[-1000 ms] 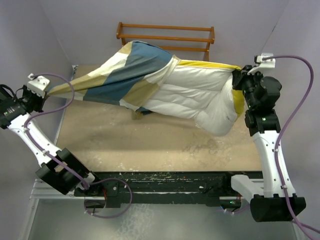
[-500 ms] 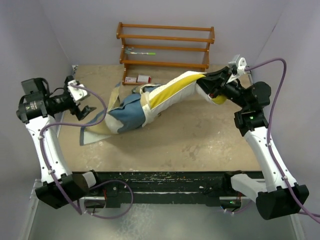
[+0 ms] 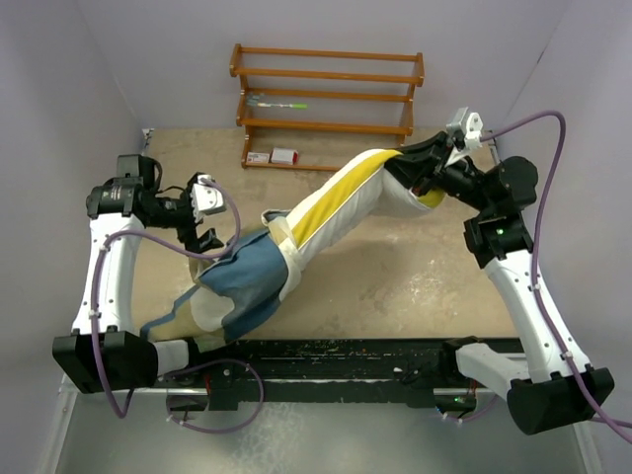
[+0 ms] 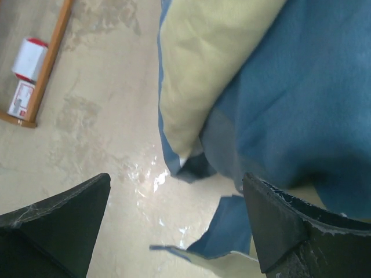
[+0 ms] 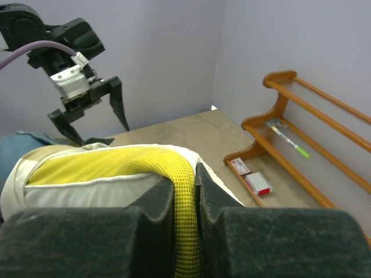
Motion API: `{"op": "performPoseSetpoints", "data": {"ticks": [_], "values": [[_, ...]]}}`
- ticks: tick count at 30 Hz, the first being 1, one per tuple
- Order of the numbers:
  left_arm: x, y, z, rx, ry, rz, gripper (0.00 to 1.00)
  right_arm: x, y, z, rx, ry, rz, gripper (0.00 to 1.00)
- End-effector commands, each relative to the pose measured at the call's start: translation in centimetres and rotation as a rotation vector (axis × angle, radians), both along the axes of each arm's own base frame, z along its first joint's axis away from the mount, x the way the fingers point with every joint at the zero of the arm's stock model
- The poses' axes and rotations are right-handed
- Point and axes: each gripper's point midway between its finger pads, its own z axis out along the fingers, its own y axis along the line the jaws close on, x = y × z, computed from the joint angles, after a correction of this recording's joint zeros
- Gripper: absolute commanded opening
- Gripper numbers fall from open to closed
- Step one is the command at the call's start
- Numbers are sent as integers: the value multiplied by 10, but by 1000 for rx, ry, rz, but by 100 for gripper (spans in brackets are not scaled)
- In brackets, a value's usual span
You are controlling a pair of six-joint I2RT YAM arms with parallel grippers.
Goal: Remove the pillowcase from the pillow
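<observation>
The pillowcase [image 3: 237, 291] is bunched at the near left, and only the near end of the pillow [image 3: 336, 202] is covered by it. The left gripper [image 3: 202, 240] is held just above the cloth; in its wrist view the fingers are seen wide apart and empty. In the right wrist view the right gripper [image 5: 185, 186] is seen clamped on the pillow's yellow trim. On the far rack [image 3: 326, 89] a pen [image 3: 279, 102] is kept, with a small box [image 3: 283, 155] beneath.

A robotics lab cell: plain lilac walls [image 3: 148, 39] box in a scuffed tan table [image 3: 395, 286], with a cabled left arm [image 3: 105, 259] and right arm [image 3: 523, 306] bolted at its near edge.
</observation>
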Motion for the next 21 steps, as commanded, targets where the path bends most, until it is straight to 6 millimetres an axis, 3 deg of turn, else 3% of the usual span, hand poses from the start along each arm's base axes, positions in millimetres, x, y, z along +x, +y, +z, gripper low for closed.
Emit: {"op": "performPoseSetpoints", "data": {"ticks": [1,2,5,7,10,13,17,21], "values": [[13,27,17,76,-83,71,98,-1,-25,74,38,-243,-193,0],[28,41,28,70,-131,141,100,8,-33,75,42,-242,-260,0],[69,77,86,5,-322,308,99,22,-46,72,58,-207,-361,0],[71,78,112,-37,-356,312,99,25,-53,78,66,-244,-406,0],[53,59,132,-87,-361,195,99,25,-50,77,64,-254,-392,0],[36,44,128,-116,-316,88,99,24,-51,85,93,-278,-393,0],[21,28,93,-59,-213,-18,99,26,-47,87,68,-293,-377,0],[17,21,72,-34,-216,-36,99,26,-45,92,88,-309,-363,0]]}}
